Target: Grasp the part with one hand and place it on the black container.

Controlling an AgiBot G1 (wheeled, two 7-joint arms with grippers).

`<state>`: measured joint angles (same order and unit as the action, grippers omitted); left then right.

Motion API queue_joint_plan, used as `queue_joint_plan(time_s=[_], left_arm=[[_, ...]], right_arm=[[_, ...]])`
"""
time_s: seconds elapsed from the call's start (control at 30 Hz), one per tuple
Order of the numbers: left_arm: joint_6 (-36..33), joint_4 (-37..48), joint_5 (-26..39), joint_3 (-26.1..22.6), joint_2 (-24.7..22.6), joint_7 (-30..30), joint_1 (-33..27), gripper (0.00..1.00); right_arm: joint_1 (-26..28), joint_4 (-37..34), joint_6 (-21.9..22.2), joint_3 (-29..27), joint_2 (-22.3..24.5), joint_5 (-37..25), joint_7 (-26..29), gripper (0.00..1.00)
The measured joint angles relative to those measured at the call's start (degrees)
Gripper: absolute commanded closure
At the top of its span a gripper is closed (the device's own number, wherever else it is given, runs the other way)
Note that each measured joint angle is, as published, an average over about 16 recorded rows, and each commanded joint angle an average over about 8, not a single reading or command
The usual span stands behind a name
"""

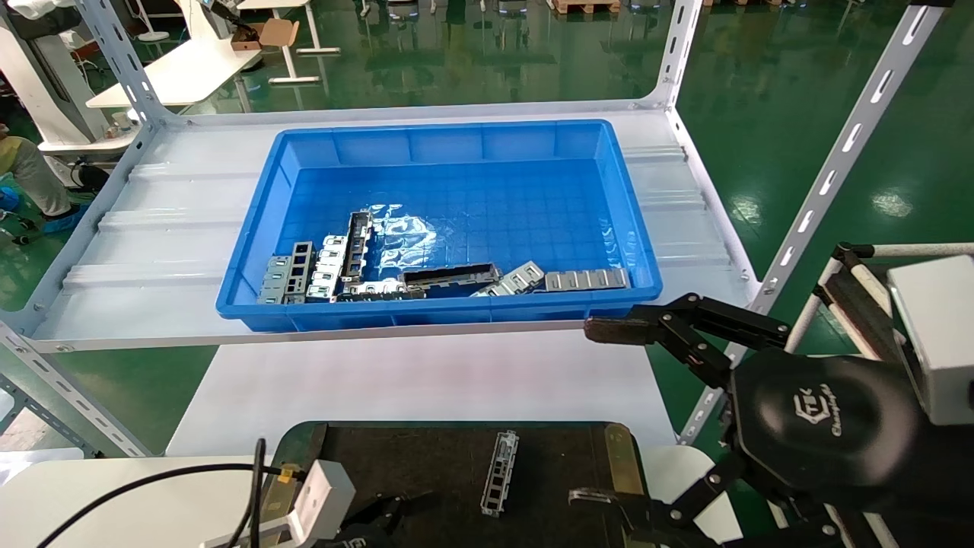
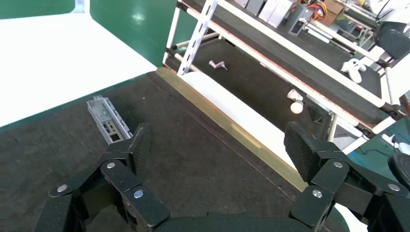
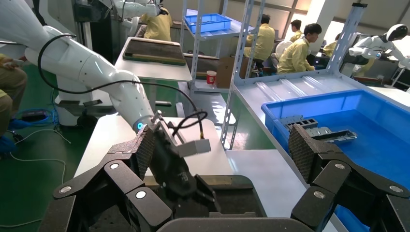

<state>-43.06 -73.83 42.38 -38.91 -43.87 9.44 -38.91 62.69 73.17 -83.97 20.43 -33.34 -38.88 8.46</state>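
A slim silver-grey part (image 1: 500, 472) with a row of cut-outs lies on the black container (image 1: 411, 457) at the near edge; it also shows in the left wrist view (image 2: 109, 121). My left gripper (image 2: 220, 147) is open and empty, well above the container's black surface (image 2: 193, 145) beside that part, not touching it. In the head view it sits low at the near left (image 1: 388, 508). My right gripper (image 1: 601, 415) is open and empty, held off the container's right side, between it and the blue bin. More slim parts (image 1: 449, 275) lie in the bin.
The blue bin (image 1: 456, 133) stands on a white shelf (image 1: 152, 228) and holds several grey metal pieces along its near wall. Slotted shelf posts (image 1: 837, 160) rise at the right. A white table (image 1: 426, 380) lies between shelf and container. The bin shows in the right wrist view (image 3: 338, 111).
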Motion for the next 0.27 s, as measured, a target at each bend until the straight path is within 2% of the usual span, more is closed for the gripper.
queue_joint_plan(time_s=[0.27], left_arm=[[-1.47,-0.98,-1.34,1.14,1.76,-0.45,0.47,0.0]], right_arm=[[0.0,0.0,0.0,0.0,0.0,0.0,0.0,0.0]])
